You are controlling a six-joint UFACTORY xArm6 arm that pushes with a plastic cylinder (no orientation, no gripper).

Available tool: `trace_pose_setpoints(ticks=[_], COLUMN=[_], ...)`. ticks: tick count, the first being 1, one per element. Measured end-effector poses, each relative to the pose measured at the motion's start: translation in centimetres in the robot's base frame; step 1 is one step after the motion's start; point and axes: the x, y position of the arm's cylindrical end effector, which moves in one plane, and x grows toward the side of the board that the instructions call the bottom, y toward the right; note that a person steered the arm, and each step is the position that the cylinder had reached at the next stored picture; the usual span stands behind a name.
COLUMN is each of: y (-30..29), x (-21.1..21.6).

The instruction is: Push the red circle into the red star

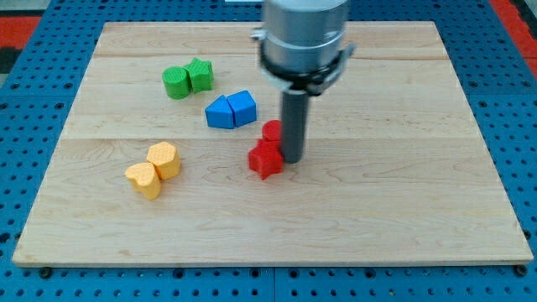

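Observation:
The red star (266, 159) lies near the middle of the wooden board (403, 193). The red circle (273, 131) sits just above it, touching it, and is partly hidden by the rod. My tip (293, 159) rests on the board right beside both red blocks, on their right side, touching or nearly touching them.
Two blue blocks (231, 110) sit together up-left of the red pair. A green circle (176, 82) and green star (200, 75) sit together at the upper left. Two yellow blocks (154, 170) sit at the lower left. The arm's grey body (304, 38) hangs over the board's top middle.

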Motion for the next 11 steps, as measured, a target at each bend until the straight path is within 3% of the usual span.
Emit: trace_pose_setpoints(ticks=[2,3,4,5,6,7,9,11], y=[-4.0,0.6,4.1,4.1,0.7,-0.1,-5.3,-0.3], x=[2.4,2.2,-3.3,-8.3,-3.6,-1.9,-1.9,-0.6])
